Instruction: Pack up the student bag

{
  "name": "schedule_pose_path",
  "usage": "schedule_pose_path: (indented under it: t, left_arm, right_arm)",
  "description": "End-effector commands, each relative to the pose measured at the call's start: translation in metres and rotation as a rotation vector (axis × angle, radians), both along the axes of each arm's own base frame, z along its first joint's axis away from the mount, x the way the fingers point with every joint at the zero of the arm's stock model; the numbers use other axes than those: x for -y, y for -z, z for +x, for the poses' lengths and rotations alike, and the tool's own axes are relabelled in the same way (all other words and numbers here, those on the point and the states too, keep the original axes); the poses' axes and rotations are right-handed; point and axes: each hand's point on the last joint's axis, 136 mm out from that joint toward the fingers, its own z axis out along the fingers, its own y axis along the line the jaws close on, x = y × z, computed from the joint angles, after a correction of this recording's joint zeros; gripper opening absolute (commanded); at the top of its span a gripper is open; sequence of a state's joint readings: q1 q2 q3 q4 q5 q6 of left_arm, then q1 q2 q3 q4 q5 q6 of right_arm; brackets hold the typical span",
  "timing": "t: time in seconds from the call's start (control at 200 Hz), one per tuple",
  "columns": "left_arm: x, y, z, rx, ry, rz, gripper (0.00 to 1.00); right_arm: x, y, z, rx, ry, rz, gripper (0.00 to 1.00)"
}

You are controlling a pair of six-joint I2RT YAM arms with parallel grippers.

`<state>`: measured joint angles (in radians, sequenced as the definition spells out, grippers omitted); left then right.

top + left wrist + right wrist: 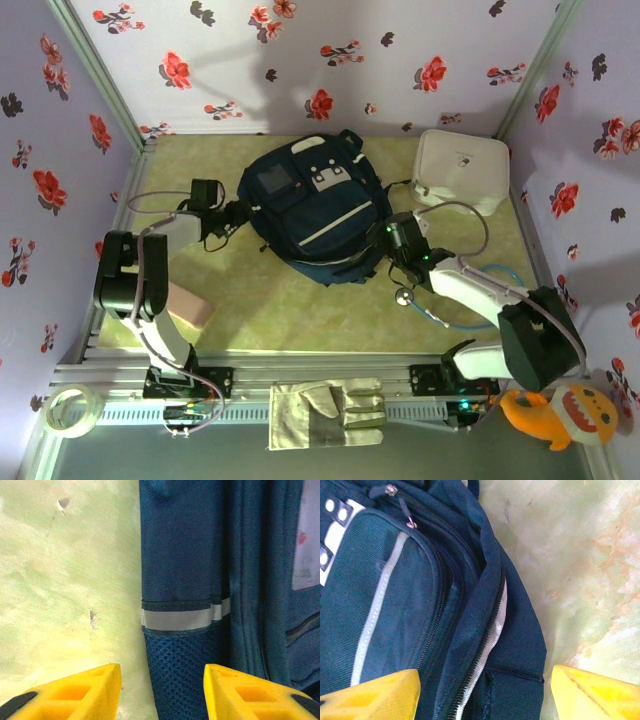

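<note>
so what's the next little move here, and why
Probably close the right gripper on the edge of the student bag that it straddles. Its jaws stand open on either side of the zip, and the left gripper is open around the mesh side pocket, so nothing is held yet. A grip there should steady the bag for opening.

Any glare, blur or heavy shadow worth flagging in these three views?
Top external: even light, sharp, with faint arm shadows on the back wall. Left wrist: the mat is washed out, while the student bag stays readable, its grey strip bright. Right wrist: glare on the mat at right, zips on the bag crisp, the yellow fingertips slightly soft.
</note>
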<state>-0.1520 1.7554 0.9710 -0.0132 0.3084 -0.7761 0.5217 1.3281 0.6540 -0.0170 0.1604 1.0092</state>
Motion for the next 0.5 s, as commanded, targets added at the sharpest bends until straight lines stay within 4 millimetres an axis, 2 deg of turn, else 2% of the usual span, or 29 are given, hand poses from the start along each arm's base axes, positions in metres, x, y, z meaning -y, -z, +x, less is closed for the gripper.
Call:
schedule_pose_path:
  t: [0.0, 0.195, 0.495]
  left_arm:
    - [0.008, 0.003, 0.007, 0.016, 0.026, -0.049, 0.47]
    - [0.02, 0.02, 0.012, -0.024, 0.077, -0.09, 0.48]
    - [0.03, 0.017, 0.02, 0.004, 0.105, -0.15, 0.44]
  right_arm:
    - [-0.015, -0.012, 0.009, 0.027, -0.015, 0.061, 0.69]
    - [-0.02, -0.001, 0.009, 0.004, -0.019, 0.072, 0.69]
    - [-0.03, 0.015, 0.011, -0.027, -0.045, 0.079, 0.62]
